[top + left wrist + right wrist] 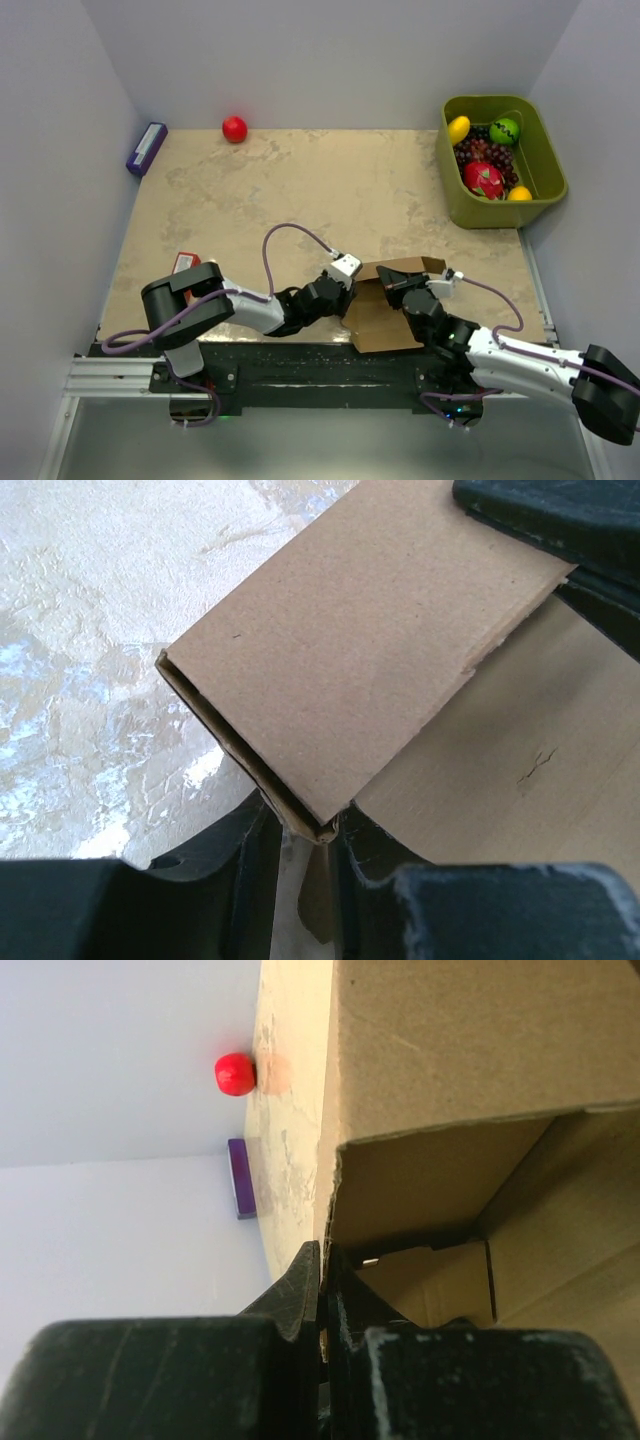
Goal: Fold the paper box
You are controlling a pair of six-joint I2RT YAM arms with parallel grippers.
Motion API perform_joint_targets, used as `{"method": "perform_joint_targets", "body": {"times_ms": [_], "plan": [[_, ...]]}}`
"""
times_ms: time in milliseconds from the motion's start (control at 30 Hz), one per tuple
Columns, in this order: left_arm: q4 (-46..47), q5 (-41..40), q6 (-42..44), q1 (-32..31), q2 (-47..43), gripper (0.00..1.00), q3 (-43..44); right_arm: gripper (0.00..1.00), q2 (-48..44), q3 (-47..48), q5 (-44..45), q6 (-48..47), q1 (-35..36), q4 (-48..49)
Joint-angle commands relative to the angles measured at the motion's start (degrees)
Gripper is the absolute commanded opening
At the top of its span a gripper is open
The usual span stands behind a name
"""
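Your right gripper (322, 1265) pinches one wall of the paper box (385, 320); the left gripper (300, 865) straddles its corner, jaws part-spread. The box's length runs between them.

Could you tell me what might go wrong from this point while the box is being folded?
1. The left claw straddles only a corner of the box, with a gap beside it; closing there could crush the corner or slip off.
2. The right claw is shut on one thin wall edge; pulling against the other arm might tear or crease it.
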Motion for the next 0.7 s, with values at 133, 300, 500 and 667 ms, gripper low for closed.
{"method": "perform_joint_targets", "body": {"times_ms": [133, 300, 500, 667], "plan": [[5.58, -7.53, -0.92, 0.26, -0.28, 0.23, 1.06, 0.0, 2.62, 0.2, -0.88, 0.67, 0.28, -4.45], [5.85, -8.85, -0.48, 0.26, -0.19, 0.16, 1.32, 0.0, 3.76, 0.82, -1.15, 0.93, 0.37, -4.8], [4.79, -11.49, -0.84, 0.26, -0.8, 0.02, 1.14, 0.0, 4.38, 1.34, -1.15, 1.37, 0.37, -5.33], [1.72, -14.83, 0.3, 0.26, -1.85, 0.0, 1.24, 0.0, 5.35, 2.75, -1.15, 1.37, 0.37, -6.73]]}}
